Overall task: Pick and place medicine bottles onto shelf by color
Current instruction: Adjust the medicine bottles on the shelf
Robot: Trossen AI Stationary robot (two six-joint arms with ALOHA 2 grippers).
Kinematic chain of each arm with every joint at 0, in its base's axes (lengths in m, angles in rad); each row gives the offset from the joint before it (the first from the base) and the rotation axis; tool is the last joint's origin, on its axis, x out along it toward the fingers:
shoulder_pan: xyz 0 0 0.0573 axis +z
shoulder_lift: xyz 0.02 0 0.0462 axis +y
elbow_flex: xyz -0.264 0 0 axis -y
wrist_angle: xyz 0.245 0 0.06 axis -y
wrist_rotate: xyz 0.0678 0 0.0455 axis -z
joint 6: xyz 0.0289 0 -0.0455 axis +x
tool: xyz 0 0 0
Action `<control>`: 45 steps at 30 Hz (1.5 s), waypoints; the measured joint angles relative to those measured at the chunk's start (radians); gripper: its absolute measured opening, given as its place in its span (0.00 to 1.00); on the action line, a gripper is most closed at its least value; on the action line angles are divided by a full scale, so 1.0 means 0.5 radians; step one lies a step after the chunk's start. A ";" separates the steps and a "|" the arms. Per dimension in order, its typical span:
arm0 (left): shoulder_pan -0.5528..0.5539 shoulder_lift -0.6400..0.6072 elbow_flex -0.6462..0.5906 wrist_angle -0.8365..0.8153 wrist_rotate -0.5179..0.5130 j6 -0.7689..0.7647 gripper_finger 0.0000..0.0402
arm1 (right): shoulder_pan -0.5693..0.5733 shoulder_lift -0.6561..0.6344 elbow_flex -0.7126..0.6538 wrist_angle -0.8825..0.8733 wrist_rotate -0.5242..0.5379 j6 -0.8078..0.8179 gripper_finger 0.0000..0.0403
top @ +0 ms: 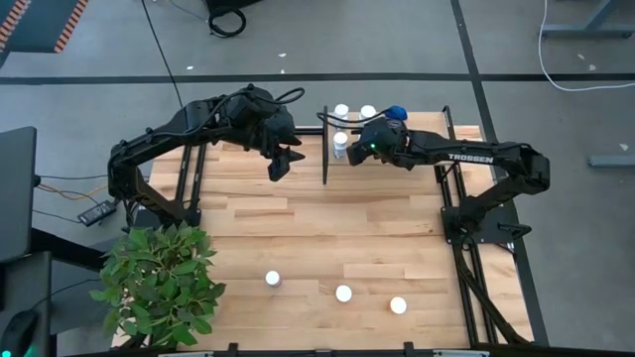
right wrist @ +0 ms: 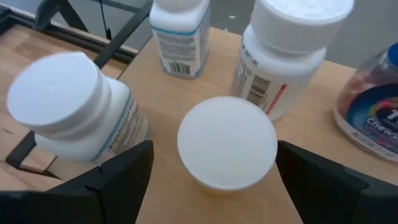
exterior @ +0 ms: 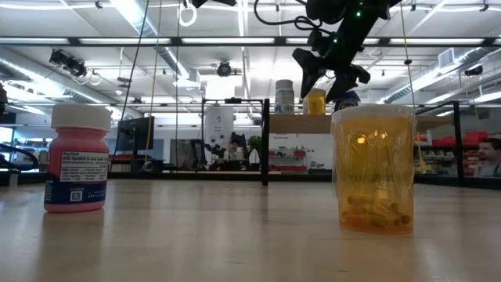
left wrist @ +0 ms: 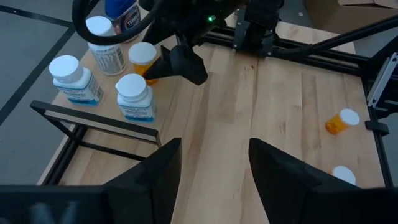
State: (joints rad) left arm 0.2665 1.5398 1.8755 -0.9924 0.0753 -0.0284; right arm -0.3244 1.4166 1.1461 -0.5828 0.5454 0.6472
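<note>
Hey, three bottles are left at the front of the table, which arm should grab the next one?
Left, probably. The left gripper is open, empty and off the shelf, while the right gripper straddles an orange bottle there. The front bottles look roughly equally far.

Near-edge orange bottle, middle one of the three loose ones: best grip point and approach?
Grip the orange bottle around its round white cap or just under it, coming straight down from above. It stands upright with the cap facing up, and the bare table around it leaves both fingers room. Its neighbours sit well apart. The left pincer, open and empty, looks the likelier to take it.
</note>
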 joint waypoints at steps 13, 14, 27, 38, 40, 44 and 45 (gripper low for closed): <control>0.000 0.000 0.000 0.000 0.000 -0.011 0.47 | -0.016 0.000 0.000 0.066 0.045 -0.001 0.83; 0.000 0.000 0.000 0.000 0.000 -0.011 0.48 | -0.015 0.000 0.000 0.066 0.046 0.000 0.82; 0.000 0.000 0.000 0.000 0.000 -0.025 0.47 | -0.012 -0.001 0.000 0.001 -0.002 0.018 0.65; 0.000 0.000 0.000 0.000 0.000 -0.027 0.47 | -0.008 -0.002 0.000 -0.015 -0.038 0.031 0.54; 0.000 0.000 0.000 0.000 0.000 -0.027 0.47 | 0.001 -0.002 0.001 -0.021 -0.038 0.031 0.54; 0.000 0.000 0.000 0.000 0.000 -0.027 0.47 | 0.038 -0.022 0.002 -0.075 -0.046 0.047 0.54; 0.000 0.000 0.000 0.000 0.000 -0.027 0.47 | 0.049 -0.029 0.002 -0.095 -0.046 0.052 0.54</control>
State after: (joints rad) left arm 0.2665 1.5398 1.8755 -0.9924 0.0752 -0.0418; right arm -0.3000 1.4019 1.1473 -0.6302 0.5224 0.6733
